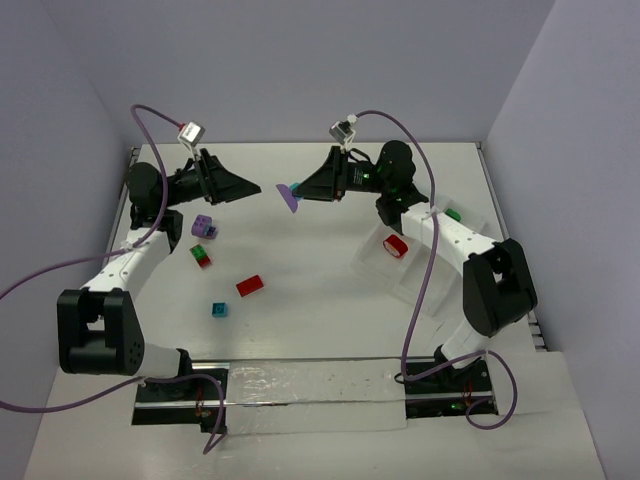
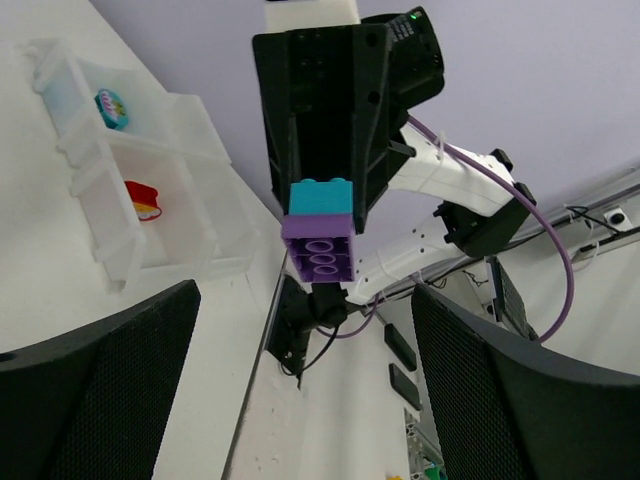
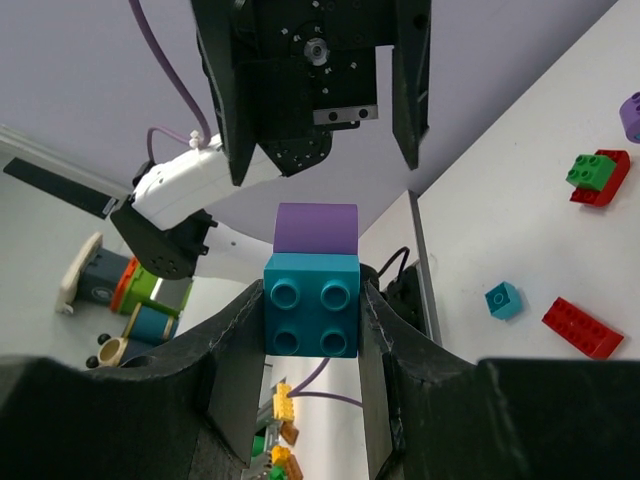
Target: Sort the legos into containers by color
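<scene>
Gripping a teal brick by two sides, the right jaws hold it aloft over the counter, toward 12 o'clock. A purple brick is joined to it and faces the left jaws, which stand wide and empty, near it but not touching. The tray lies at 3 o'clock, and one red piece shows in a near compartment. Loose legos lie toward 9 o'clock: a purple one, a green-on-red pair, a red one and a teal one.

Assessment: two colours are joined, so the pair cannot be binned as it stands.

Risk one: the left jaws close off-centre on the purple brick, and the pull twists the teal brick out of the right grip, dropping both.

Risk two: the halves part suddenly and one flies off the counter.
</scene>
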Available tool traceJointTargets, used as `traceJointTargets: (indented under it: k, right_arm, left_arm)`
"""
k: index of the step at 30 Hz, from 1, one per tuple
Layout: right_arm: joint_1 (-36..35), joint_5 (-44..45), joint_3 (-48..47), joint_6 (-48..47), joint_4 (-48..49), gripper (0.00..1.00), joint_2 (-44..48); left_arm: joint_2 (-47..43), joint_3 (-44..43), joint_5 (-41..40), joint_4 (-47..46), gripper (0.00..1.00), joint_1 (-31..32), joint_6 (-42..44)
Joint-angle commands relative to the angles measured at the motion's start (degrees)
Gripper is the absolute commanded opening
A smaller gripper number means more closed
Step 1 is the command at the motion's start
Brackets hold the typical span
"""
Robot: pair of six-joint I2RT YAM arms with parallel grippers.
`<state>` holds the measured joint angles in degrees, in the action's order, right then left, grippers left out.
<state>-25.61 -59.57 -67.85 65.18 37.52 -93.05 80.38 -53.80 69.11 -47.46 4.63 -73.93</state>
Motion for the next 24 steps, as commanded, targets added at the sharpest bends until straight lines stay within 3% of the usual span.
traceJointTargets:
  k: [1, 7, 19, 24]
  right_arm:
    - [0.21, -2.04, -0.49, 0.83, 3.82, 0.0, -0.61]
    - [0.11, -2.31, -0.7, 0.57, 3.79, 0.0, -1.07]
    - [0.03, -2.73, -0.28, -0.03, 3.18, 0.0, -0.82]
    - [-0.19, -2.85, -0.36, -0.24, 2.97, 0.0, -0.8]
  left_arm:
    - [0.13, -2.38, 2.7, -6.41, 0.93, 1.61, -1.92]
    - [1.46, -5.97, 1.2, 2.52, 0.85, 5.58, 3.52]
    - [2.77, -8.27, 0.16, 5.38, 0.79, 8.28, 5.21]
    - [2.69, -8.16, -0.11, 5.49, 0.68, 8.66, 5.11]
